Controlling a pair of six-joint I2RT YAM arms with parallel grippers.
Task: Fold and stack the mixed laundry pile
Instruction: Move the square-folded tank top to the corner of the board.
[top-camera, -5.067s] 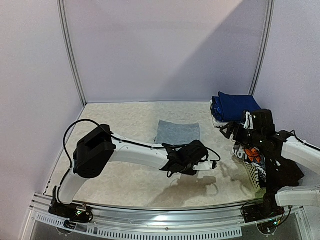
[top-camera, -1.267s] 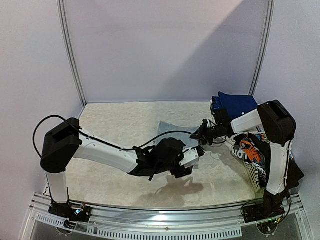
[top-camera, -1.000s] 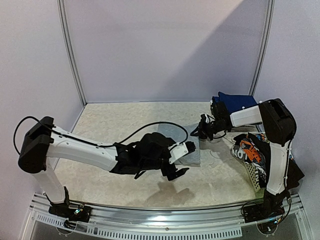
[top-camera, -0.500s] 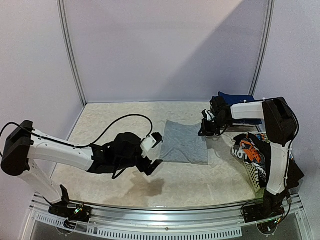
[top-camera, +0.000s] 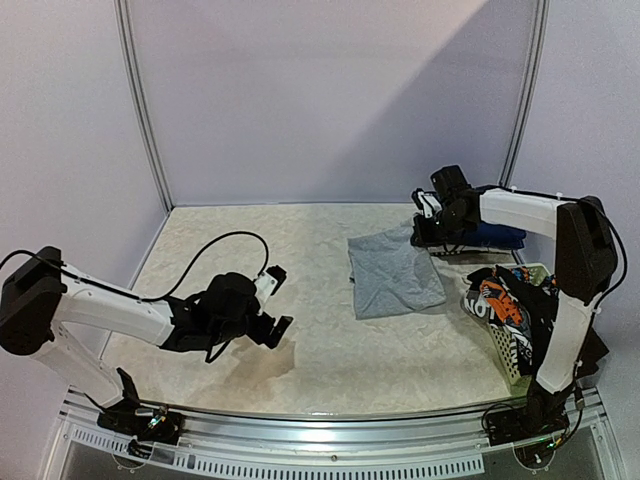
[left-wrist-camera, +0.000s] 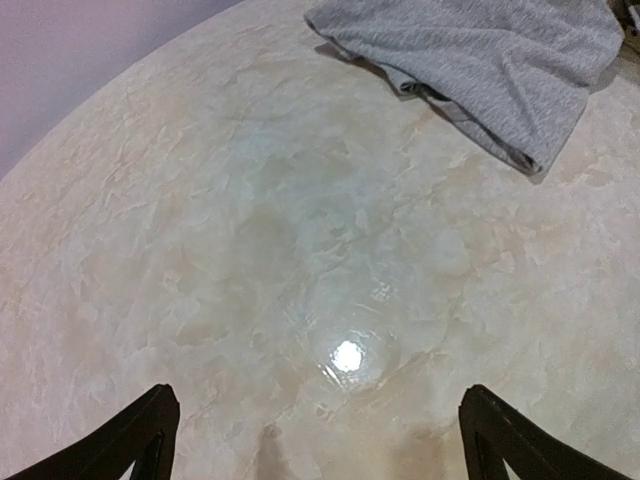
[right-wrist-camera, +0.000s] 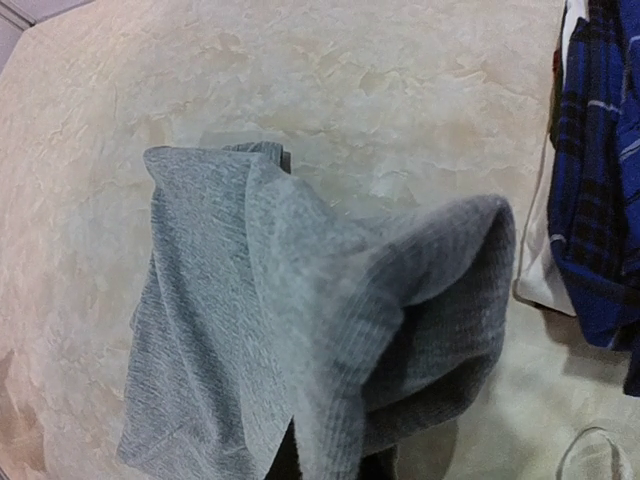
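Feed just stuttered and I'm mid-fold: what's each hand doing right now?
Left hand: open, holding nothing.
Right hand: closed on the soft grey knit shirt's raised edge.

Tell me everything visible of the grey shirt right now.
The grey shirt is soft heathered knit, folded but rumpled, lying on the mottled beige table right of centre. Its far right corner is lifted and pinched by the right gripper, so the cloth tents up there; the rest lies flat. The left gripper is open and apart from it.
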